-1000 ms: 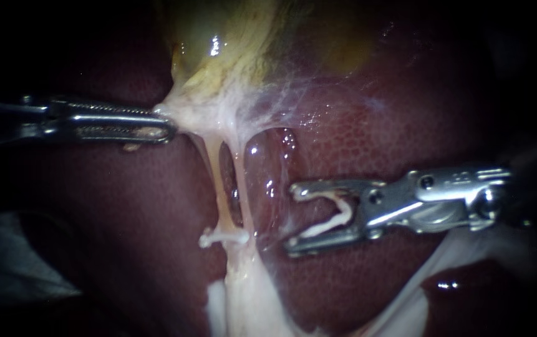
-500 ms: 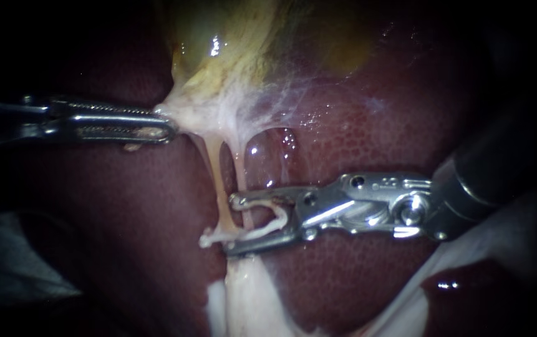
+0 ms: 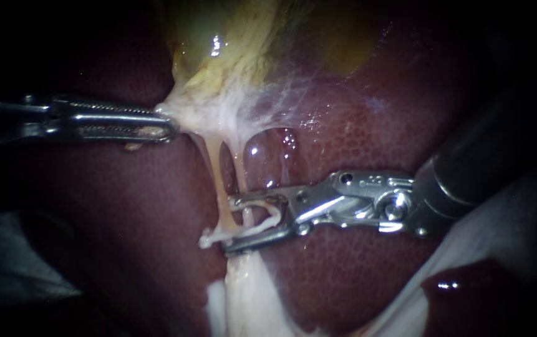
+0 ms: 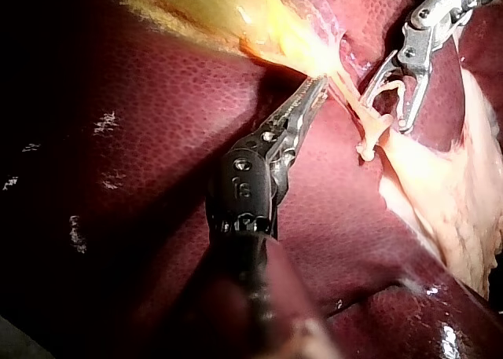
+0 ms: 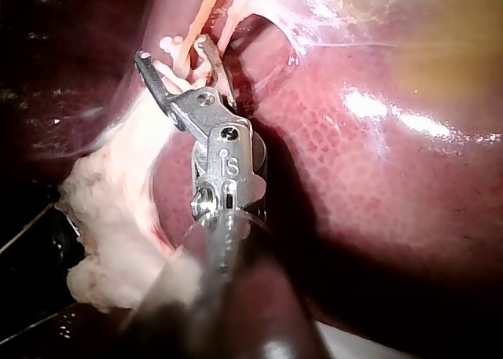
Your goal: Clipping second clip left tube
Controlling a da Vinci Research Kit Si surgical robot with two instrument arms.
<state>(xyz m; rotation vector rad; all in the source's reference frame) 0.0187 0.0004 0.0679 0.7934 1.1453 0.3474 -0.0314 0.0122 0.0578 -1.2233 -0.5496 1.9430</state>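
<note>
Liver (image 3: 355, 281) backdrop, right instrument (image 3: 228, 224) cropped

The jaws of the right instrument (image 3: 231, 224), holding an open clip (image 3: 269, 218), lie across the right tube, tips just reaching the left tube (image 3: 217, 181), just above the seated clip (image 3: 215, 237). The left instrument (image 3: 169, 130), clamped on the gallbladder (image 3: 231, 50) neck, bars the left side; the liver (image 3: 355, 125) right of the tubes lies partly behind the right instrument.

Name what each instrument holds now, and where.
Left instrument: whitish tissue below the gallbladder, gripped at its edge. Right instrument: an open clip, seated in its jaws, beside the left tube.
</note>
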